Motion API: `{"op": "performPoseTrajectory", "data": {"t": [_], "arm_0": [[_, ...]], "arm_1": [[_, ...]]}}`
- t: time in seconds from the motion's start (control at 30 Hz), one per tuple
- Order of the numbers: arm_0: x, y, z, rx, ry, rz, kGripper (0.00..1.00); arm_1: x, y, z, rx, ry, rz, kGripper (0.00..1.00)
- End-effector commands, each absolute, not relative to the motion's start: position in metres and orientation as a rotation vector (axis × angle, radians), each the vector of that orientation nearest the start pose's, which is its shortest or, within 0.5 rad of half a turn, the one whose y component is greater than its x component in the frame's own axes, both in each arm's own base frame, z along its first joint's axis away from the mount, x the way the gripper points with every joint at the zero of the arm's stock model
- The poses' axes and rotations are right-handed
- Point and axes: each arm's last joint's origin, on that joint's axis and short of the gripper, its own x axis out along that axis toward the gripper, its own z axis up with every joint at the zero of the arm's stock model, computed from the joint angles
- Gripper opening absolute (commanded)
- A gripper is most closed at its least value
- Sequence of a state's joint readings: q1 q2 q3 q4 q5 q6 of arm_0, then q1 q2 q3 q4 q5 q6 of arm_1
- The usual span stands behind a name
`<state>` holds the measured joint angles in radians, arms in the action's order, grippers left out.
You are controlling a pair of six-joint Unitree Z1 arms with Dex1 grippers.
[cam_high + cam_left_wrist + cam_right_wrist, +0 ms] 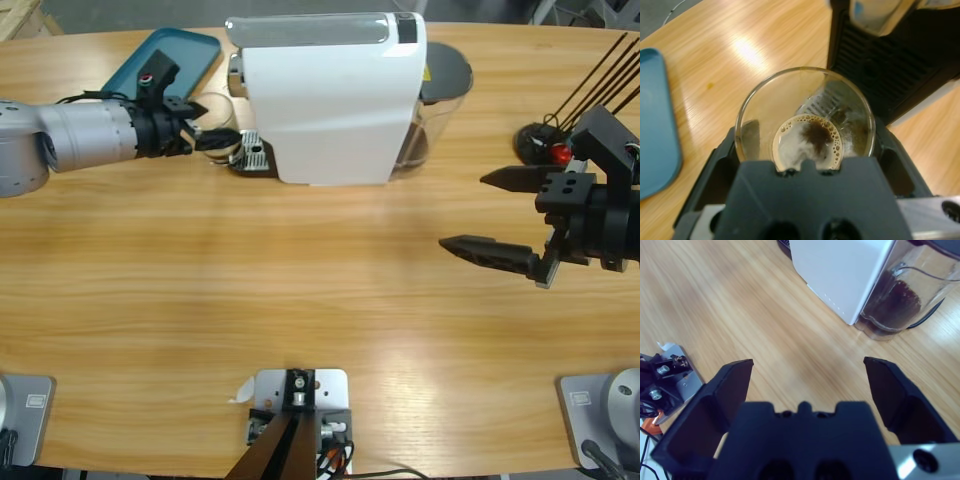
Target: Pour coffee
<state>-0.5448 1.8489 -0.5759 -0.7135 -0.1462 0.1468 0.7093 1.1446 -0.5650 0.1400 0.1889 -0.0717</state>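
because only a shallow pool of foamy amber-brown coffee (809,141) lies at the bottom of the clear glass tumbler (805,117), the glass can be carried with little risk of slopping, and it sits low between the jaws of the left gripper (805,165), which are clamped on its sides from behind. the tumbler stands just in front of the dark grille at the foot of the white coffee machine (325,100), under its spout end, which suggests it was put there to catch the brew and is now being gripped so it can be lifted clear for pouring. in the high view the left arm reaches in from the left edge, its gripper (215,140) at the machine's left end, with a teal tray (170,60) lying flat just behind it on the wooden table (300,290). the right gripper (500,215) hangs well apart over bare wood near the right edge, jaws spread wide and holding nothing, likely waiting its turn. a clear water tank (900,295) sits against the machine's far end.
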Motion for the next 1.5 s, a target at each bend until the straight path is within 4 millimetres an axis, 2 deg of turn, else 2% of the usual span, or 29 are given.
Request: {"op": "performPoseTrajectory", "data": {"t": [0.03, 0.2, 0.4, 0.6, 1.13, 1.5], "arm_0": [[0.268, -0.152, 0.204, 0.243, 0.468, -0.614, 0.468], [0.289, -0.148, 0.215, 0.218, 0.437, -0.524, 0.467], [0.343, -0.133, 0.227, 0.154, 0.420, -0.387, 0.467], [0.383, -0.118, 0.216, 0.104, 0.432, -0.284, 0.467], [0.403, -0.084, 0.187, 0.036, 0.588, -0.152, 0.491], [0.424, -0.083, 0.175, 0.007, 0.675, -0.129, 0.494]], "arm_1": [[0.105, 0.104, 0.267, -0.248, 0.685, 0.892, 1.000], [0.102, 0.102, 0.269, -0.247, 0.670, 0.893, 1.000], [0.098, 0.098, 0.270, -0.243, 0.650, 0.893, 1.000], [0.097, 0.097, 0.271, -0.238, 0.642, 0.897, 1.000], [0.095, 0.095, 0.272, -0.232, 0.618, 0.902, 1.000], [0.094, 0.095, 0.272, -0.230, 0.612, 0.901, 1.000]]}}
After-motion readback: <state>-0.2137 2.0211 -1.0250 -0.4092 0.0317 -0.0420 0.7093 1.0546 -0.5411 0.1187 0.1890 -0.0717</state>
